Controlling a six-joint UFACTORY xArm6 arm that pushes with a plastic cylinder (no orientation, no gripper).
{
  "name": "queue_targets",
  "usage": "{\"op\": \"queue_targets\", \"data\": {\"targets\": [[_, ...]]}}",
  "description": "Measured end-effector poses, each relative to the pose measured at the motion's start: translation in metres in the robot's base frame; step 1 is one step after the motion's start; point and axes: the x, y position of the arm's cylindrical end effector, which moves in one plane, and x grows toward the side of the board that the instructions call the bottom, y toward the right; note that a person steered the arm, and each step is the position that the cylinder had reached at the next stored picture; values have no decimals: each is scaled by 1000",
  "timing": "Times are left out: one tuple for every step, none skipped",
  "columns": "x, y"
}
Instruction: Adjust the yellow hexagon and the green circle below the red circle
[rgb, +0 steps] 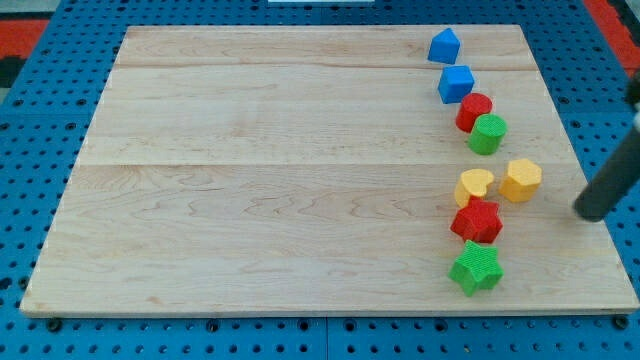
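Pale wooden worktop (300, 180) is sitting on a blue pegboard (40, 150). My tip (590, 212) is hovering at the view's right, near the yellow hexagon (521, 180); my gripper is empty, so nothing is being held. Green circle (489, 133) is touching the red circle (473, 111), just below it. All blocks are lining the right side.

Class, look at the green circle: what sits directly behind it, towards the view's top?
The red circle touches the green circle from behind. Its lower right edge is covered by the green one.
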Motion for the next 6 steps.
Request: {"op": "queue_targets", "data": {"targets": [[-4, -19], [-19, -27], [-42, 3], [-43, 3], [-43, -14], [-43, -46]]}}
